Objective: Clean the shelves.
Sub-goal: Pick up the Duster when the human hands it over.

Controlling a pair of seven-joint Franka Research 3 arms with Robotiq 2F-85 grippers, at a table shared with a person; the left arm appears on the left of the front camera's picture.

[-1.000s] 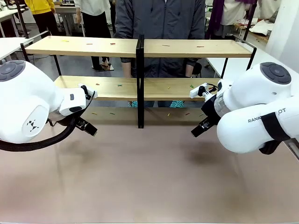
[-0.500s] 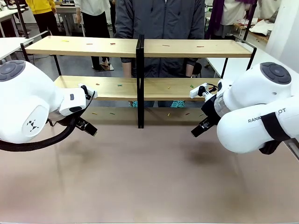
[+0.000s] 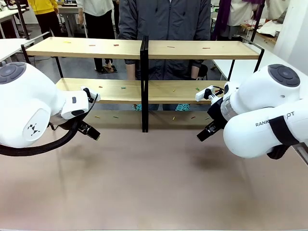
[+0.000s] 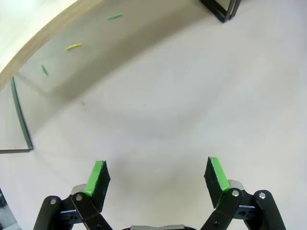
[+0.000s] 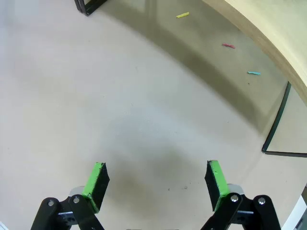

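**Two pincers held wide over the table, short of the shelves**

The shelves (image 3: 231, 50) stood across the far half of the table (image 3: 154, 183): two long wood boards, one above the other, in a black frame with one central post. One person (image 3: 166, 24) stood directly behind them. In the front view, five small coloured scraps (image 3: 116, 44) could be counted on the top board. A few more lay on the lower board and on the table beneath it, too small to number surely.

The left gripper (image 4: 156, 170) hung well above bare table in front of the rack's left half, its two green pads spread wide with nothing between them. Its wrist view showed three scraps under the lower board, two green and one yellow.

The right gripper (image 5: 156, 172) hung likewise before the right half, its jaws equally wide and empty. Its wrist view showed three more: one yellow, one red, one teal.
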